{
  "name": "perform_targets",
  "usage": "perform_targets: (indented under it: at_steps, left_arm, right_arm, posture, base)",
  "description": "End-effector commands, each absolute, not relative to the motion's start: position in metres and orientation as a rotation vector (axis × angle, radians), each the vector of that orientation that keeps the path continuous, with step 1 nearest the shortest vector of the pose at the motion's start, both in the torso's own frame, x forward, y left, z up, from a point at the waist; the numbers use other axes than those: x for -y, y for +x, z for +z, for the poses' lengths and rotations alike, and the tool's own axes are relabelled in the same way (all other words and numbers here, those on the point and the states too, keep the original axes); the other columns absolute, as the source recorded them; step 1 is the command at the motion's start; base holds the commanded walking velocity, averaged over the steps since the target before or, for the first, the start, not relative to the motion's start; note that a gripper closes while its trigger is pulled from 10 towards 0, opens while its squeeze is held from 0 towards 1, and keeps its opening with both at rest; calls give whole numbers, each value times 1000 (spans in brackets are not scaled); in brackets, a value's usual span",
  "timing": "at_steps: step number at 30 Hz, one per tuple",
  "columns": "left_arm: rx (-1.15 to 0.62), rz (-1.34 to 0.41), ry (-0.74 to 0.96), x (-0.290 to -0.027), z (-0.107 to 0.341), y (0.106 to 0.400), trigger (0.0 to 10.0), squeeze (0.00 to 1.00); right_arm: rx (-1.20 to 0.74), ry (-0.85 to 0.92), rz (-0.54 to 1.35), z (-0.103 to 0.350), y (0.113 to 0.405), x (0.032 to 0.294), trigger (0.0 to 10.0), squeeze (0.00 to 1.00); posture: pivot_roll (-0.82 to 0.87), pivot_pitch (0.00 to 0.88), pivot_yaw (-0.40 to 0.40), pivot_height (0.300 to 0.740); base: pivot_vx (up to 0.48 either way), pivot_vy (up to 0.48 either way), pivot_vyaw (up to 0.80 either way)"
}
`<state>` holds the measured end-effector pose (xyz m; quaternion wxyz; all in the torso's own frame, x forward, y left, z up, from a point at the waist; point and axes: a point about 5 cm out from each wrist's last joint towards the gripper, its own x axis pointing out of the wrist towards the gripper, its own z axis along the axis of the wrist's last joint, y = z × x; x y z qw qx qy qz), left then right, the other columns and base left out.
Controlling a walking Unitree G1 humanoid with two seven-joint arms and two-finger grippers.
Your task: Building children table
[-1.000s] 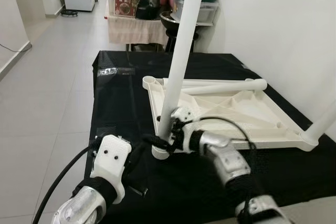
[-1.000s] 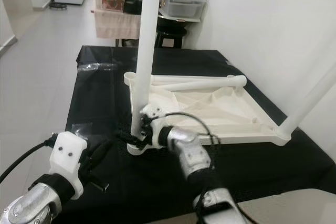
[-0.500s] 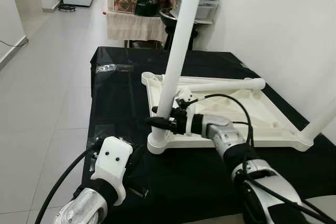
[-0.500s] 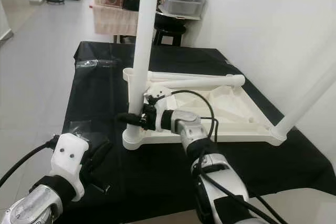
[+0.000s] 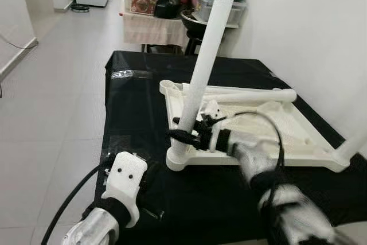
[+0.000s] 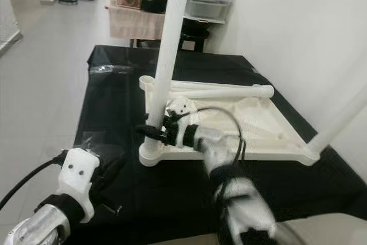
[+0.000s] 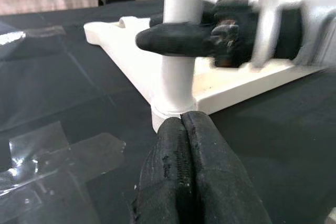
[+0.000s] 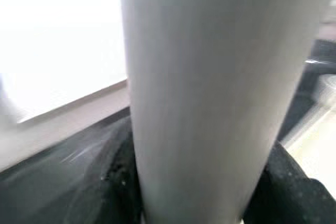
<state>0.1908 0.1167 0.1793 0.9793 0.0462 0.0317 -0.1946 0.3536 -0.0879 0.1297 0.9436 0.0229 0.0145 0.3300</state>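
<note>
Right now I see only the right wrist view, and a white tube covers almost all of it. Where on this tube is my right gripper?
Observer: The right gripper clasps the upright leg low down, just above its socket at the near left corner of the upturned tabletop.
Operator: Is any leg not yet fitted?
Observer: Yes, two loose legs lie across the far side of the tabletop.
Operator: And the left gripper?
Observer: The left gripper is shut and empty, low over the black cloth, pointing at the base of the upright leg.
</note>
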Motion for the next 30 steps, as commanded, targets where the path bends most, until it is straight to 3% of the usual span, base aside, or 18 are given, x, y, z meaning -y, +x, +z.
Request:
perform_targets:
  at_steps: [1,4,13,14,16,17,21,22,23,24,25,26,30]
  left_arm:
    - [-66,-403,93,-117,181,188,10000,0]
    - [-79,-405,94,-119,179,188,10000,0]
    - [-89,-404,109,-121,177,188,10000,0]
    - [-85,-408,106,-120,178,189,10000,0]
    - [-85,-408,106,-120,178,189,10000,0]
    - [-83,-415,105,-119,178,189,10000,0]
    - [-79,-422,103,-118,179,190,10000,0]
    - [-76,-422,103,-118,179,191,10000,0]
    - [-76,-422,103,-118,179,191,10000,0]
    - [-74,-421,103,-118,180,191,10000,0]
    - [-74,-421,103,-118,180,191,10000,0]
    - [-73,-424,105,-117,180,192,10000,0]
    - [-72,-426,105,-117,180,193,10000,0]
  right_arm:
    - [-240,-22,388,78,325,108,0,0]
    - [-180,-45,377,86,318,106,0,0]
    - [-178,-62,426,88,317,99,0,0]
    - [-186,-65,415,89,318,99,10000,0]
    - [-186,-65,415,89,318,99,10000,0]
    - [-180,-35,475,95,319,95,10000,1000]
    - [-108,37,668,117,323,84,10000,1000]
    - [-50,44,802,132,327,82,10000,667]
    - [-50,44,802,132,327,82,10000,667]
    - [-4,31,915,144,330,81,10000,0]
    - [-4,31,915,144,330,81,10000,0]
    - [38,-18,1148,161,336,84,10000,0]
    - [27,-26,1329,168,334,87,10000,0]
  posture:
    - [165,0,-178,740]
    - [132,0,-146,740]
    - [145,0,-153,740]
    - [144,0,-153,740]
    - [144,0,-153,740]
    - [144,0,-150,740]
    - [146,0,-152,740]
    - [150,0,-152,740]
    - [150,0,-152,740]
    - [154,0,-154,740]
    - [154,0,-154,740]
    - [159,0,-153,740]
    - [165,0,-157,740]
  base:
    - [0,0,0]
    - [0,0,0]
    - [0,0,0]
    - [0,0,0]
    - [0,0,0]
    - [0,0,0]
    - [0,0,0]
    - [0,0,0]
    - [0,0,0]
    - [0,0,0]
    - [0,0,0]
    - [0,0,0]
    - [0,0,0]
